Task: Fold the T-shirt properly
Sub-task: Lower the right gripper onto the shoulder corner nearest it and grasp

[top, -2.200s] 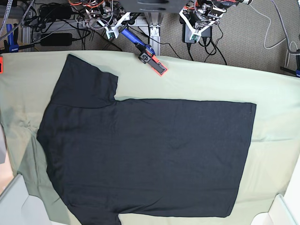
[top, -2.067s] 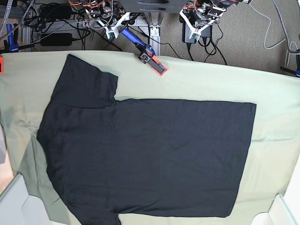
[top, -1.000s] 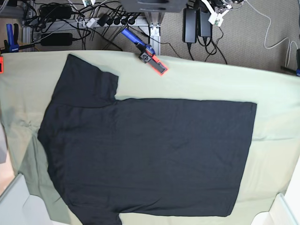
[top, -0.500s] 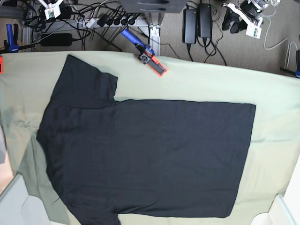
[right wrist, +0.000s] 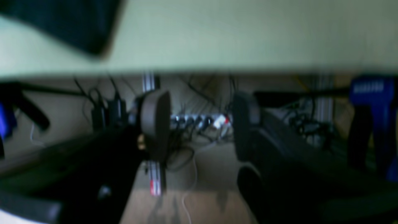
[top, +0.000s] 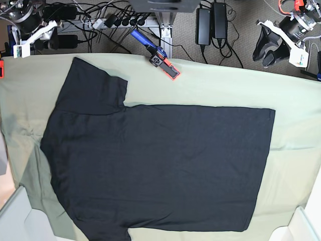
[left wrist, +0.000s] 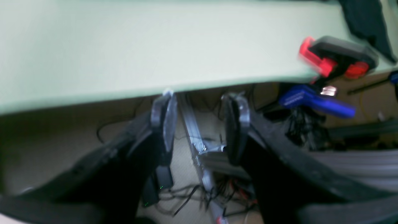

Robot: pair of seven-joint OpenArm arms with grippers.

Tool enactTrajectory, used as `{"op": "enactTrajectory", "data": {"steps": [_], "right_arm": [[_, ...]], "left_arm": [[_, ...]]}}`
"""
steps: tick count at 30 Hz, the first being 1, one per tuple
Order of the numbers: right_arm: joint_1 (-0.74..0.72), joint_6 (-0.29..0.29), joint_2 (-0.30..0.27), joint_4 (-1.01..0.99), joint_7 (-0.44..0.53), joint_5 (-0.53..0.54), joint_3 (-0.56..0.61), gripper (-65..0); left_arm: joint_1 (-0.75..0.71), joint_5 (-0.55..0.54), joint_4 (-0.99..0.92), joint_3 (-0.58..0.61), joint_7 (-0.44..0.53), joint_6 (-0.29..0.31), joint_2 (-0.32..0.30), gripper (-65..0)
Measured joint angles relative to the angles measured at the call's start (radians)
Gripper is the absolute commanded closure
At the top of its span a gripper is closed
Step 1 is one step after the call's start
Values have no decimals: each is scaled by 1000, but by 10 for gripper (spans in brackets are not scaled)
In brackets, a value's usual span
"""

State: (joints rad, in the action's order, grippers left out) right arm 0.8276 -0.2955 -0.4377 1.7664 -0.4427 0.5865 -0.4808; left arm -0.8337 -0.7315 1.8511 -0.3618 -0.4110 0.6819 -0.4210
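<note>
The black T-shirt (top: 155, 160) lies flat, plain face up, on the pale green cloth (top: 225, 85), sleeves at the left and hem at the right. My left gripper (top: 265, 51) hangs open and empty beyond the table's back right edge. In the left wrist view it (left wrist: 199, 124) is over the floor, just off the cloth's edge, with a shirt corner (left wrist: 363, 21) at the top right. My right gripper (top: 29, 39) is beyond the back left corner. In the right wrist view it (right wrist: 200, 121) is open and empty, with a shirt sleeve (right wrist: 62, 21) at the top left.
A red-and-blue clamp (top: 161, 61) grips the back edge of the table; it also shows in the left wrist view (left wrist: 339, 56). Another blue clamp (right wrist: 370, 102) shows at the right of the right wrist view. Cables and power bricks (top: 210, 22) lie on the floor behind. White bins (top: 301, 226) stand at the front corners.
Both arms have swung outward from the back middle: the left one to the back right, the right one to the back left corner. The T-shirt has not moved.
</note>
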Motion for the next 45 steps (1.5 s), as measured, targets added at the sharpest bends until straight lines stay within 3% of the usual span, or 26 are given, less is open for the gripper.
{"op": "enactTrajectory", "data": {"steps": [9, 17, 26, 33, 40, 42, 45], "right_arm": [[-163, 0, 14, 0, -29, 38, 1, -317], [-184, 0, 152, -1, -35, 50, 29, -317], [-194, 0, 261, 1, -3, 53, 85, -317], [-227, 0, 300, 1, 0, 53, 97, -317], [-274, 0, 303, 0, -19, 34, 100, -314], [-277, 0, 303, 0, -19, 34, 100, -266], [-282, 1, 303, 0, -26, 27, 100, -99]], "left_arm": [[-5, 32, 0, 2, -9, 1, -28, -286], [-5, 31, 0, 2, -8, 1, -37, -286], [-5, 31, 0, 2, -8, 1, -36, -286], [-5, 31, 0, 2, -8, 1, -36, -286], [-3, 31, 0, 2, -16, 1, -36, -286], [8, 31, 0, 2, -27, 1, -36, -286], [34, 31, 0, 2, -30, 0, -36, -286]]}}
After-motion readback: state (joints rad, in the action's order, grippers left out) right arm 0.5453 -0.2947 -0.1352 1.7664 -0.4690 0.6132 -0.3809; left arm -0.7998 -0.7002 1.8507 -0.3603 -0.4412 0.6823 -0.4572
